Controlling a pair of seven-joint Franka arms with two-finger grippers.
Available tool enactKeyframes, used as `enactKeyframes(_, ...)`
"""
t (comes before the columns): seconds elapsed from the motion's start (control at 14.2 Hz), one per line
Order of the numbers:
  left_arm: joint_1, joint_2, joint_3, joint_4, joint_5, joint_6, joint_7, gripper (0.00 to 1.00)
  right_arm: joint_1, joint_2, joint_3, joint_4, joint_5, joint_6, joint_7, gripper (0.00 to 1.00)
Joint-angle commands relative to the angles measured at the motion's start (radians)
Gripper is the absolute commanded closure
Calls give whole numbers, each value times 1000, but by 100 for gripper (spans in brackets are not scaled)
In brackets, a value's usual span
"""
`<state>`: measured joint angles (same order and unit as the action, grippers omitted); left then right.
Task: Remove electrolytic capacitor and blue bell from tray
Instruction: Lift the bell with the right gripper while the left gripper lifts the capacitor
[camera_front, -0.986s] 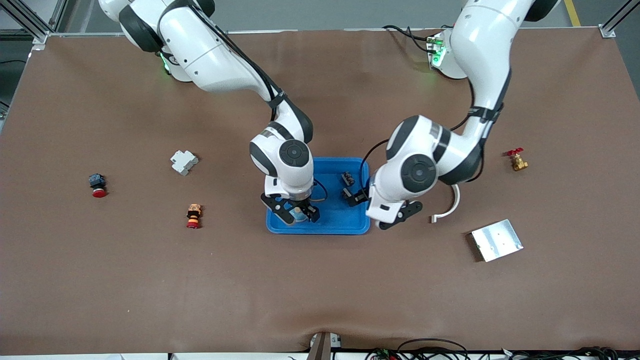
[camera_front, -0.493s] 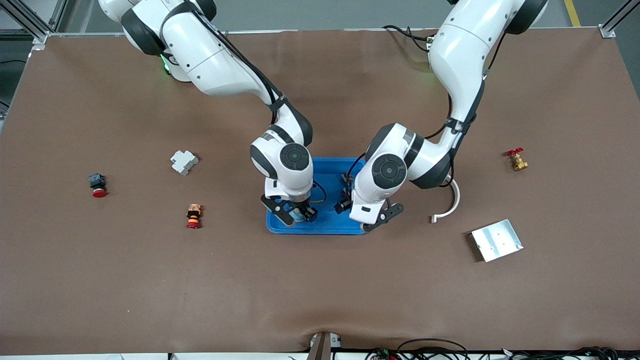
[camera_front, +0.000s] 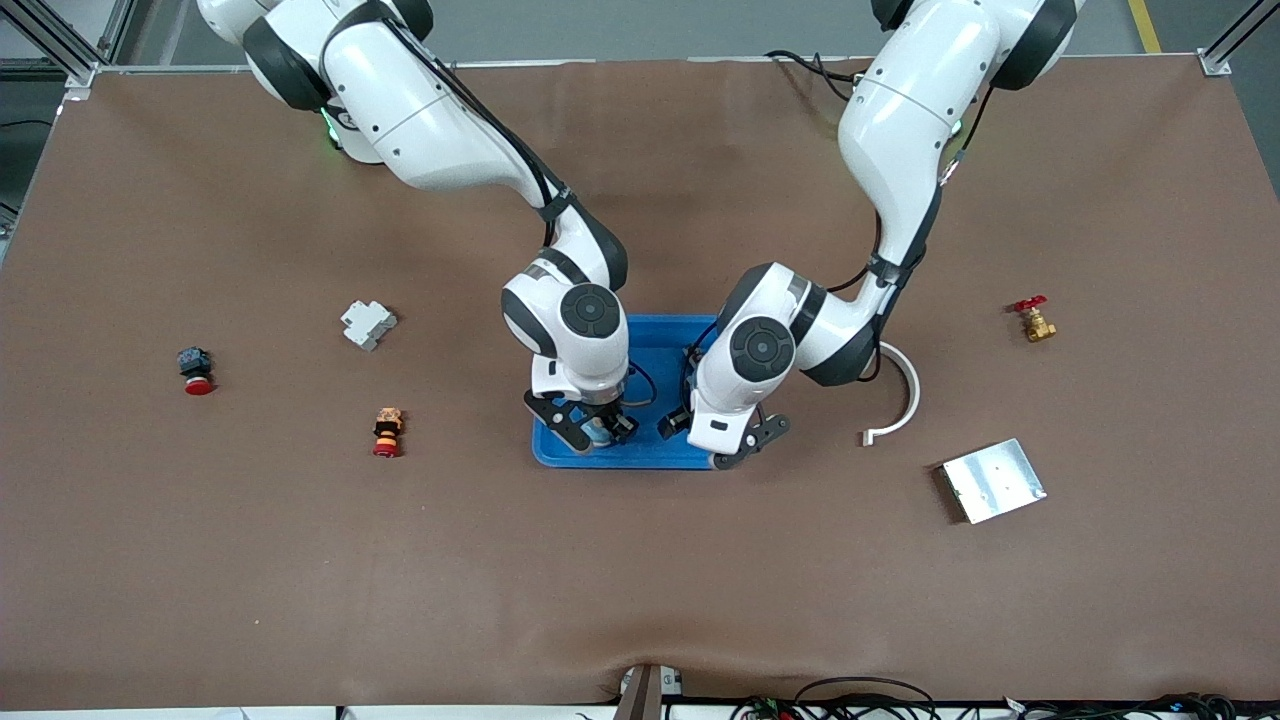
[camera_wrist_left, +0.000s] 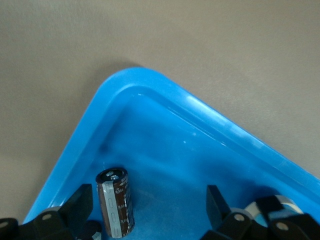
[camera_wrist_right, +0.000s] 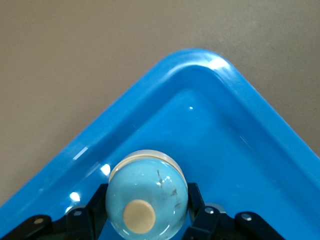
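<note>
A light blue bell (camera_wrist_right: 147, 197) with a tan button on top sits in a corner of the blue tray (camera_front: 640, 458). My right gripper (camera_front: 596, 429) is shut on the bell, one finger against each side of it. A dark brown capacitor (camera_wrist_left: 116, 207) with a grey stripe lies on the tray floor near another corner. My left gripper (camera_wrist_left: 150, 210) hangs open just over it, the capacitor close to one finger (camera_wrist_left: 80, 202) and untouched. In the front view the left hand (camera_front: 712, 432) hides the capacitor.
A small black part (camera_front: 692, 355) lies in the tray. Toward the right arm's end lie a grey-white block (camera_front: 368, 324), a red push button (camera_front: 196, 372) and an orange one (camera_front: 386, 431). Toward the left arm's end: a white curved piece (camera_front: 900, 400), a metal plate (camera_front: 993, 480), a brass valve (camera_front: 1033, 321).
My right gripper has shut on the bell. The left arm has swung from beside the tray to over its corner, its gripper still open.
</note>
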<state>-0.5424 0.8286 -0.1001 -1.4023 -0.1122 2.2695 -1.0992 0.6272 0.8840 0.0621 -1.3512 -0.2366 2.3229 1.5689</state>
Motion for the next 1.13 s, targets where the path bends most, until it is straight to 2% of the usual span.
enactKeyframes(0.0,-16,18,11,14,20,8,-39,0,-21,-42,24,30,2,-81,-19,100)
enactKeyframes(0.21,-22,27,11,8,22,7,-73,0,-102,-49,77,113,22,-238,-152,100)
enactKeyframes(0.28,-24,36,11,8,22,4,-102,0,-131,-80,94,115,23,-272,-202,100)
enactKeyframes(0.56,-36,40,13,-17,23,-7,-119,0,-220,-200,91,100,30,-390,-421,100)
enactKeyframes(0.7,-37,40,14,-30,23,-7,-120,0,-286,-276,94,51,39,-418,-544,100)
enactKeyframes(0.92,-37,44,14,-32,37,-7,-126,0,-357,-408,93,-81,57,-409,-679,100)
enactKeyframes(0.99,-37,43,13,-32,37,-7,-128,14,-383,-451,93,-126,57,-407,-731,100)
enactKeyframes(1.06,-37,43,13,-30,37,-7,-143,34,-412,-494,93,-178,59,-404,-783,100)
